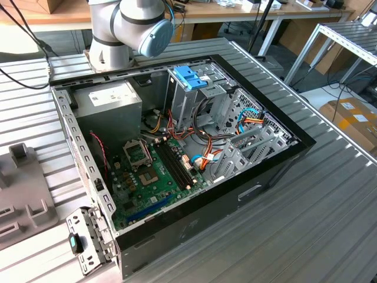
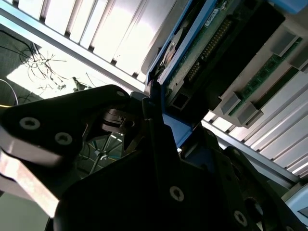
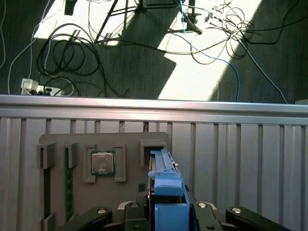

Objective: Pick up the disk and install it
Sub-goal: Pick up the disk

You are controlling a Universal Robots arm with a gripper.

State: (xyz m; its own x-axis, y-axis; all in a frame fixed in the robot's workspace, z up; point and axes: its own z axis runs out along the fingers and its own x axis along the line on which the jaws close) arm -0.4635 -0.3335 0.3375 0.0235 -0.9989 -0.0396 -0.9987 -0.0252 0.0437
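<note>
First wrist view, hand (image 3: 166,209) clasping disk (image 3: 166,185), exterior view, open computer case (image 1: 253,191)

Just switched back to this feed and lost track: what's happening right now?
The gripper has its fingers closed on the disk, held on edge at a slot of the grey holder that also holds a processor chip. The open computer case sits on the slatted table; the disk is not yet in it.

Ribbed metal table (image 1: 330,224) with open computer case (image 1: 235,200) and grey tray (image 1: 26,203)
</note>
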